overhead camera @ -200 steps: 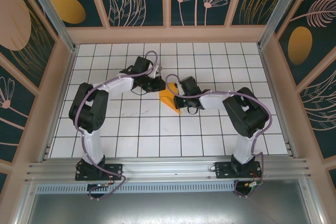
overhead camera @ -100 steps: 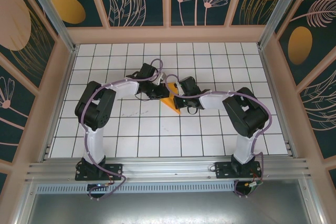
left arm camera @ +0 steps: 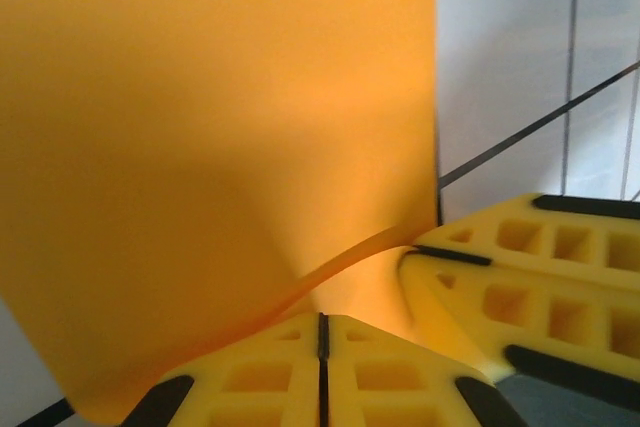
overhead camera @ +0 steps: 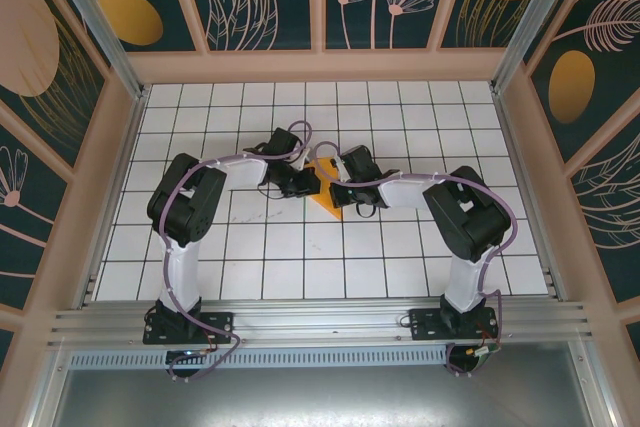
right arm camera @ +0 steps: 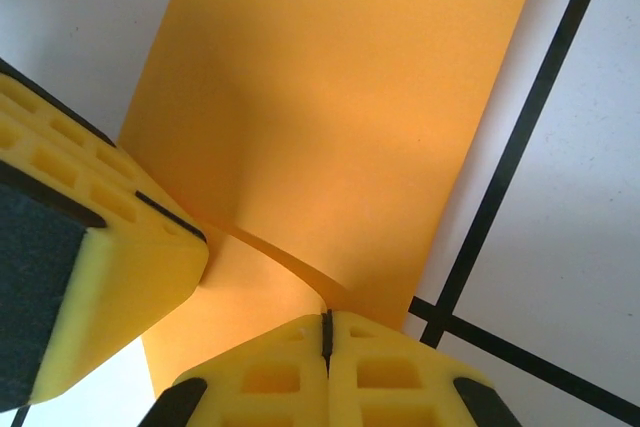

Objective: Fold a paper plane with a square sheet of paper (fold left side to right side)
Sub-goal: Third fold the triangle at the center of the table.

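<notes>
**A:** What is on the left?

**B:** Your left gripper (overhead camera: pixel 303 183) sits just left of the paper sheet (overhead camera: pixel 330 204). Its yellow pads are close together with a small gap, and a lifted layer of the sheet runs into their tips.

**A:** And the sheet itself?

**B:** It is plain orange-yellow. From the top camera it is folded to a pointed wedge with the tip aimed toward the arm bases. It lies near the middle of the white grid table (overhead camera: pixel 300 247), between your two grippers. Close up, one layer curls up off the layer beneath in a smooth, soft arc. The long edges are straight and clean. In the right wrist view, the right edge runs just beside a black grid line.

**A:** The right side?

**B:** Your right gripper (overhead camera: pixel 338 191) meets the sheet from the right. Its jaws are closed tight, pinching the edge of the curled layer. The two sets of fingertips are just beside each other.

**A:** Room to move?

**B:** Bare tiles lie all round the sheet. The walls (overhead camera: pixel 112 177) are well apart from it on every side.
</notes>
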